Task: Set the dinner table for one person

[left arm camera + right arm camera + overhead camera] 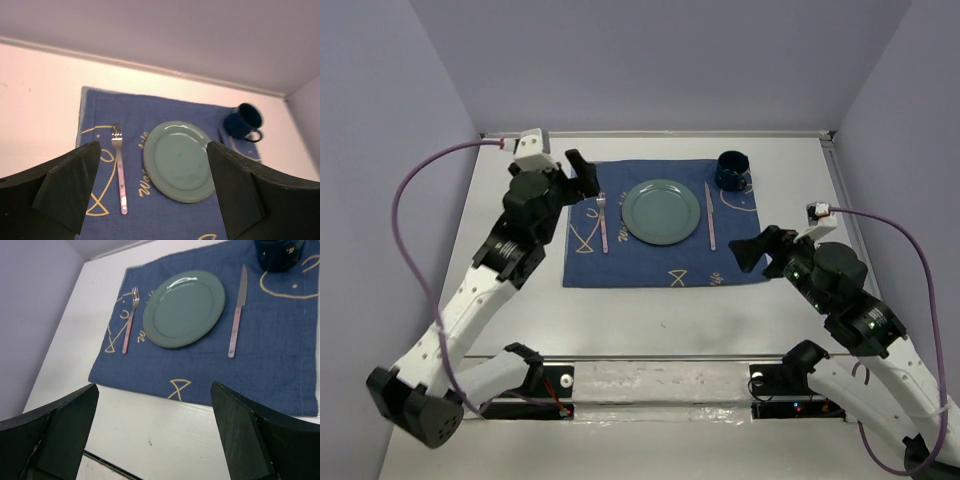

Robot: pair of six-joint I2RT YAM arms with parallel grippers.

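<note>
On the white dinner table (650,310) lies a dark blue fish-patterned cloth (660,265). A green plate (662,211) rests at the cloth's middle, with a pink-handled fork (604,225) to its left and a knife (710,215) to its right. At the cloth's far right corner stands a dark blue mug (731,170). My left gripper (584,174) hovers open over the cloth's far left corner, holding nothing. My right gripper (748,252) is open and empty at the cloth's near right edge. The left wrist view looks onto the plate (180,160) and the fork (120,170).
Grey walls enclose the table at the back and on both sides. A black rail with taped strips (660,385) runs along the near edge between the arm bases. Purple cables (405,230) loop off both arms.
</note>
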